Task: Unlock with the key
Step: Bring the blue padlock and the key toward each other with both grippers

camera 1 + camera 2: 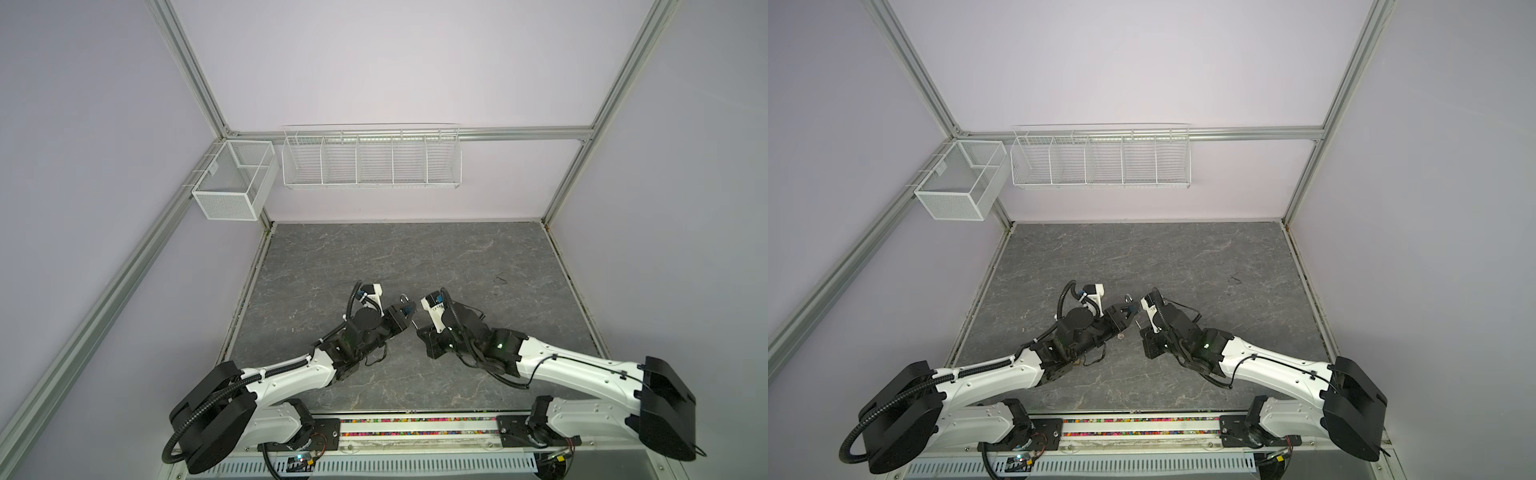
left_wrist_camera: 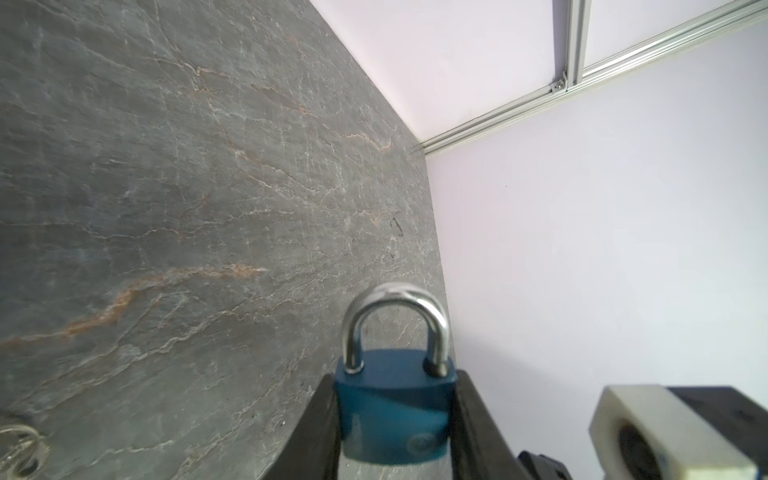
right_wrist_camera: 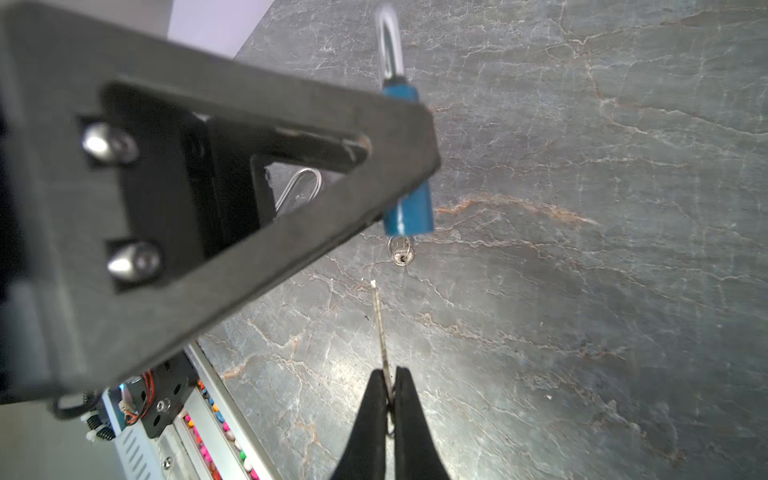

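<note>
Mid-air: left gripper (image 2: 395, 378) clamped on the body of the blue metal padlock (image 2: 392, 415), silver shackle (image 2: 397, 316) seated shut, lock held clear of the grey marbled worktop (image 2: 166, 208). Right gripper (image 3: 389, 372) pinched together on the thin silver key (image 3: 381, 328), tip aimed at the padlock underside, near but apart. Keyhole not visible.

Risks: the key is gripped only at its tail, so an off-axis push likely pivots it in the pads or skids it off the lock base. The padlock could twist in its side grip. A small silver key (image 3: 401, 251) ring looks to lie on the worktop below.
</note>
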`<action>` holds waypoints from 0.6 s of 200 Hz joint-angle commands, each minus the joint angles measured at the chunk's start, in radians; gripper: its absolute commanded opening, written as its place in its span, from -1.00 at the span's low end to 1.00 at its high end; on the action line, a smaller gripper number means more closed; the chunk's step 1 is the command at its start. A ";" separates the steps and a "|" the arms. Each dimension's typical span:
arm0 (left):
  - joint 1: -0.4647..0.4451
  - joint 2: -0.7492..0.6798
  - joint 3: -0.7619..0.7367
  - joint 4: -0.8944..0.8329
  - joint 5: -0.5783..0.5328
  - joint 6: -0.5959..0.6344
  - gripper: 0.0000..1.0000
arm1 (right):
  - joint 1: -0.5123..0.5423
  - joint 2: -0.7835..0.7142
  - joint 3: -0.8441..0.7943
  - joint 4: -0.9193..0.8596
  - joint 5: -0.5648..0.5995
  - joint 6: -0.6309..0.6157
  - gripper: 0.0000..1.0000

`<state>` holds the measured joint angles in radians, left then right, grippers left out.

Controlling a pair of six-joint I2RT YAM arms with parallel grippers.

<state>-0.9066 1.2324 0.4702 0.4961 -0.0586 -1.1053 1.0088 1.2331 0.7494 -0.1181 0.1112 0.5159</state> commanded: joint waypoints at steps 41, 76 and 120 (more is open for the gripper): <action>-0.006 -0.090 -0.016 -0.007 -0.018 0.051 -1.00 | -0.006 0.024 0.054 -0.076 0.050 0.010 -0.86; -0.006 -0.095 -0.019 -0.023 -0.029 0.052 -1.00 | -0.006 0.043 0.067 -0.067 0.039 0.015 -0.86; -0.009 -0.100 -0.034 -0.018 -0.073 0.065 -1.00 | -0.003 0.051 0.089 -0.074 0.034 0.015 -0.86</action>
<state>-0.9092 1.1519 0.4511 0.4591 -0.0849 -1.0649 1.0077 1.2785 0.8074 -0.1715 0.1417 0.5232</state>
